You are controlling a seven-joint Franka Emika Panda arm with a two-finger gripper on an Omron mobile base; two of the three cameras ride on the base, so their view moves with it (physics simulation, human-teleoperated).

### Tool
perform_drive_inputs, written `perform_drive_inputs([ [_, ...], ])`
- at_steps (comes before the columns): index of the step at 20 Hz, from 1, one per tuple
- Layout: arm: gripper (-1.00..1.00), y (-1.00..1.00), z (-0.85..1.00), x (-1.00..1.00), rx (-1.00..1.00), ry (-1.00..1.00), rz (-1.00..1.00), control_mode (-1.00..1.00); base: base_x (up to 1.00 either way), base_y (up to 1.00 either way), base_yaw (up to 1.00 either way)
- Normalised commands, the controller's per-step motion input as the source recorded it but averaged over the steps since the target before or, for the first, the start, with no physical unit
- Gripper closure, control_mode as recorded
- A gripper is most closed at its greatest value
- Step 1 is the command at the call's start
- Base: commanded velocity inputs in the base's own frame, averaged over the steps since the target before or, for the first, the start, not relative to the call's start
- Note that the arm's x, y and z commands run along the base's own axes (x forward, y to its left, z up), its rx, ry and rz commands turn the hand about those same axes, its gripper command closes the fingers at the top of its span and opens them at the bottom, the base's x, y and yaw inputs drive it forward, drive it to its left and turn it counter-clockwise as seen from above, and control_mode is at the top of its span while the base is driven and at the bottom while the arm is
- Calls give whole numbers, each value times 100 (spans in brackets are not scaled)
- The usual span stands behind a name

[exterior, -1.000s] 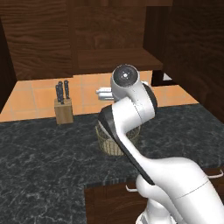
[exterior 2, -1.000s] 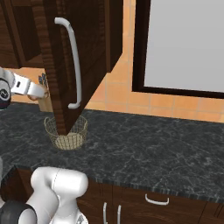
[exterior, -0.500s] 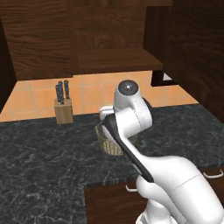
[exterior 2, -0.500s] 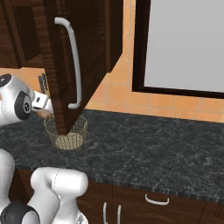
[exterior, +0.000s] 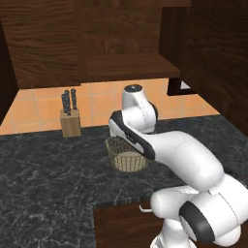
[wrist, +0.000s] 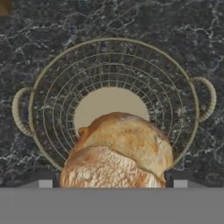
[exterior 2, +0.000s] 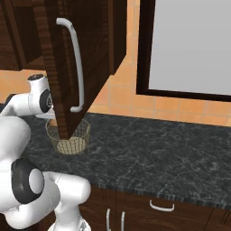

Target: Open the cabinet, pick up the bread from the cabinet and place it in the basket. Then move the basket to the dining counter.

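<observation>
Looking straight down through the hand view, the bread (wrist: 120, 153) sits between the two dark fingertips (wrist: 43, 179) of the gripper (wrist: 111, 181), which flank it on either side. The jaws stand wide around the loaf, and it appears to be held between them, though the actual contact at the sides is hidden at the lower edge of that view. The loaf is golden-brown and hangs directly over the basket (wrist: 113, 65), covering the near part of the basket's pale round base. The basket's wire rim forms a full ring with a small looped handle on each side, and it stands on the black marbled counter (wrist: 52, 26).

From the left base view, the basket (exterior: 127, 156) is on the counter (exterior: 43, 179) just in front of the white arm, whose bent elbow reaches over its rim and hides the gripper. A knife block (exterior: 70, 122) stands further back to the left, against the orange tiled wall, well apart from the basket.

In the right base view, the cabinet (exterior 2: 85, 58) door hangs open, its long silver bar handle (exterior 2: 74, 63) facing the camera, and its lower corner covers part of the basket (exterior 2: 68, 137) behind it. Drawers (exterior 2: 160, 206) with short silver handles run below the counter edge.
</observation>
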Motion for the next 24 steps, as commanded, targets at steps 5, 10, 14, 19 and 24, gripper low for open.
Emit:
perform_drive_inputs([
  [5,100,0,-61,31,2,20,0,-100,0,0,0],
  [10,100,0,-52,22,6,7,0,-100,0,0,0],
  [14,100,0,-24,27,6,6,0,-100,0,0,0],
  [19,100,-1,-43,17,3,4,0,-100,0,0,0],
  [24,100,0,-39,6,0,-2,0,-100,0,0,0],
])
